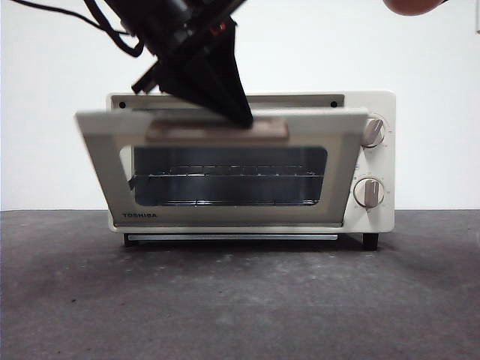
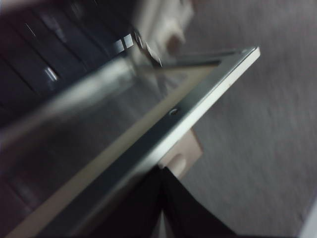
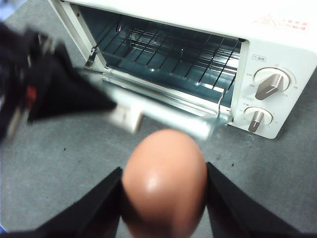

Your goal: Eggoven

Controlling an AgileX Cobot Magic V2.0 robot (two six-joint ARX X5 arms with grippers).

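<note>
The cream TOSHIBA oven [image 1: 379, 105] stands mid-table with its glass door [image 1: 225, 214] tilted partly open. My left gripper [image 1: 241, 116] comes down from above, its shut jaws forming one black wedge whose tip presses on the beige handle [image 1: 217, 132]. The left wrist view shows that tip [image 2: 162, 171] against the handle [image 2: 181, 154] and the door's edge [image 2: 198, 109]. My right gripper [image 3: 163, 173] is shut on the reddish-brown egg [image 3: 163, 183], held above and in front of the oven [image 3: 277, 44]. Only the egg's underside [image 1: 411, 6] shows in the front view.
A wire rack [image 3: 163, 47] lies inside the open cavity. Two knobs [image 3: 267, 84] [image 3: 256, 119] sit on the oven's right panel. Dark grey table [image 1: 240, 300] stretches in front of the oven, with a white wall behind it.
</note>
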